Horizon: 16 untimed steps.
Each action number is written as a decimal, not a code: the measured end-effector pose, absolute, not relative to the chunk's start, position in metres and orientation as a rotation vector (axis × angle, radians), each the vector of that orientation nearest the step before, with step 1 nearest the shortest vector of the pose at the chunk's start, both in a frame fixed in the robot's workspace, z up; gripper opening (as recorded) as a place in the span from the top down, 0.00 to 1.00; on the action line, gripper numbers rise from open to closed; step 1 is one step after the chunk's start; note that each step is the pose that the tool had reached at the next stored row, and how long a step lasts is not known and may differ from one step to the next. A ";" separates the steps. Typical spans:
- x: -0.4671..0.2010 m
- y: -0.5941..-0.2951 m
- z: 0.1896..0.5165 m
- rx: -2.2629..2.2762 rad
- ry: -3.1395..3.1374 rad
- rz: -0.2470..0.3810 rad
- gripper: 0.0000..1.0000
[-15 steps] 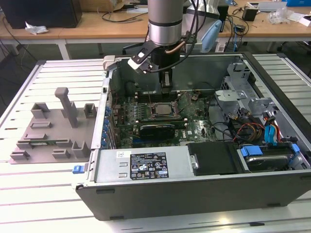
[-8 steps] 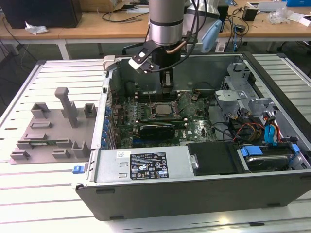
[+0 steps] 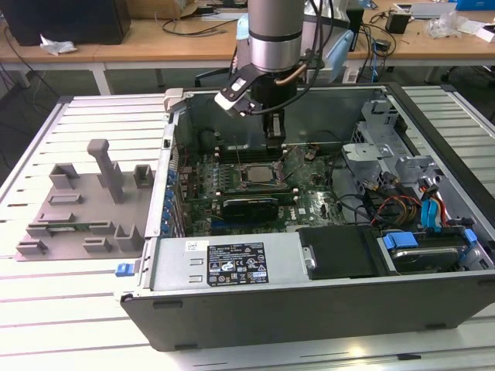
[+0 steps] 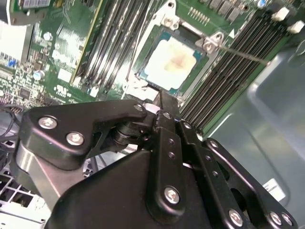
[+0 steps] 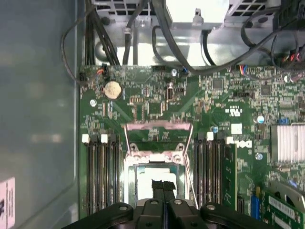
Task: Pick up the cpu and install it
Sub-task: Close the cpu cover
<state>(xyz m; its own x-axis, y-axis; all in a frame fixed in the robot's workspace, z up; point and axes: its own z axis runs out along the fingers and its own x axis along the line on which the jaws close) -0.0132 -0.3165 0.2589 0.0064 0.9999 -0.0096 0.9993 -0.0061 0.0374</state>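
Seating step looks done: cpu [image 4: 174,62] lies flat in the socket [image 5: 129,176] just below the fingers [image 5: 157,191], load plate [image 5: 158,126] open (so not locked in yet). Fingers pinched together, holding nothing, prob. clear of the cpu. Next move calls for steady, straight travel w/o nudging it.

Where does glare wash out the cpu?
In the second wrist view the cpu glares pale cream; in the first wrist view it is blown white behind the gripper; in the exterior view it reads plain grey.
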 end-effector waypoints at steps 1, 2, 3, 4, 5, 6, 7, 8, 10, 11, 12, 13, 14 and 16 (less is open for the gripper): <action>-0.012 -0.316 0.259 2.205 2.191 0.030 0.89; -0.010 -0.316 0.259 2.205 2.191 0.030 0.89; -0.009 -0.316 0.259 2.205 2.191 0.030 0.89; -0.008 -0.316 0.259 2.205 2.191 0.030 0.89; -0.008 -0.316 0.259 2.205 2.191 0.030 0.89; -0.008 -0.316 0.261 2.205 2.191 0.030 0.89; -0.008 -0.316 0.264 2.205 2.191 0.030 0.89; -0.008 -0.316 0.267 2.205 2.191 0.030 0.89; -0.008 -0.316 0.270 2.205 2.191 0.030 0.89; -0.008 -0.316 0.270 2.205 2.191 0.030 0.89; -0.008 -0.316 0.271 2.205 2.191 0.030 0.89; -0.008 -0.316 0.272 2.205 2.191 0.030 0.89; -0.007 -0.316 0.272 2.205 2.191 0.031 0.89; -0.003 -0.316 0.272 2.205 2.191 0.030 0.89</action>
<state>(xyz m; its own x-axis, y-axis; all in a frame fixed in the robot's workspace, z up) -0.0026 -0.3165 0.2718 0.0064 0.9999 -0.0096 0.9993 -0.0061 0.0373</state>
